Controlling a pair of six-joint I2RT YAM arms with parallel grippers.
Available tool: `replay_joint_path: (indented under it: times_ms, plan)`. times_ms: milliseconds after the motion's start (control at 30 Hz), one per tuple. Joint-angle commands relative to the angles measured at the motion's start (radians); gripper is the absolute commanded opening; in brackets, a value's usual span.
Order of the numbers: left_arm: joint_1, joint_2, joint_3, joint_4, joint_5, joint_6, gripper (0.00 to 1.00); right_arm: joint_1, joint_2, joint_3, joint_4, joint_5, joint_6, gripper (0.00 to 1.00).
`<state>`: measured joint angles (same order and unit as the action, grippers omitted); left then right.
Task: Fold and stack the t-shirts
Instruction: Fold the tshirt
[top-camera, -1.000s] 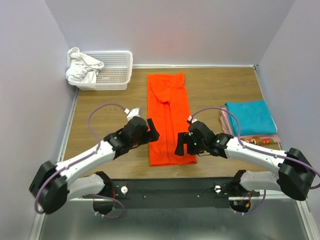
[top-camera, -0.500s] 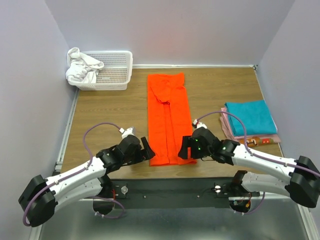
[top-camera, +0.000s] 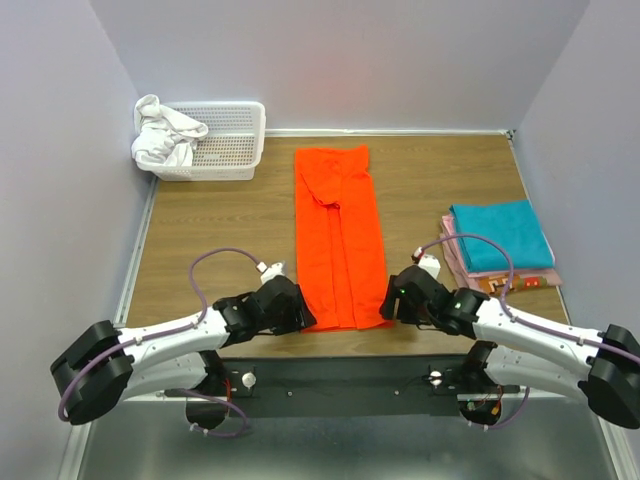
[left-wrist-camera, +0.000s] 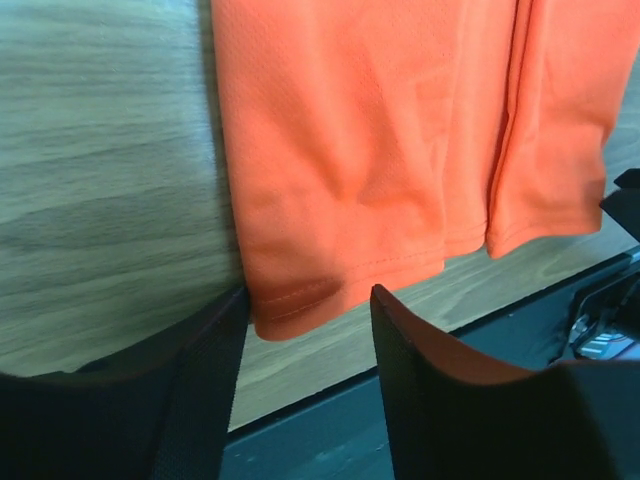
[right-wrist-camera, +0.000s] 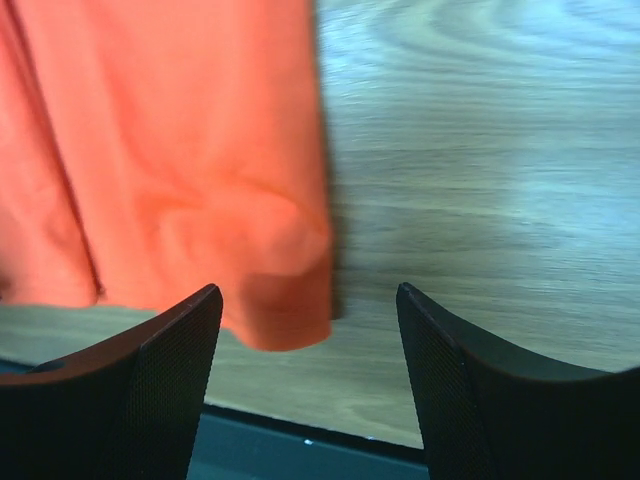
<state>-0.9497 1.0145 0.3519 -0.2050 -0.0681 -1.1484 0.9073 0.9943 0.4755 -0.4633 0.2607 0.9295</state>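
Lying near-to-far, hem nearest, orange t-shirt (top-camera: 338, 240) has L pincer (left-wrist-camera: 307, 300) & R pincer (right-wrist-camera: 308, 290) agape at hem corners.

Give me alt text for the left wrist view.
A near corner of the orange shirt lies flat on the wood table, between the two black fingers of the open left tool. A dark table edge crosses the bottom right.
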Motion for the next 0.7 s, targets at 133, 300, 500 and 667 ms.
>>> replay_joint_path:
  times_ms: [133, 300, 500, 667]
  plan:
    - [-0.029, 0.078, -0.004, -0.013, -0.019, -0.025, 0.43, -0.025, -0.043, -0.044, -0.043, 0.081, 0.078, 0.73]
    - [-0.034, 0.125, 0.019, -0.013, -0.024, -0.011, 0.29, -0.025, 0.024, -0.031, -0.041, 0.054, 0.062, 0.64]
    - [-0.043, 0.133, 0.022, -0.013, -0.029, -0.016, 0.23, -0.027, 0.099, -0.021, -0.031, -0.003, 0.051, 0.46]
    - [-0.044, 0.127, 0.021, -0.013, -0.035, -0.02, 0.16, -0.025, 0.133, -0.034, 0.023, -0.08, 0.02, 0.35]
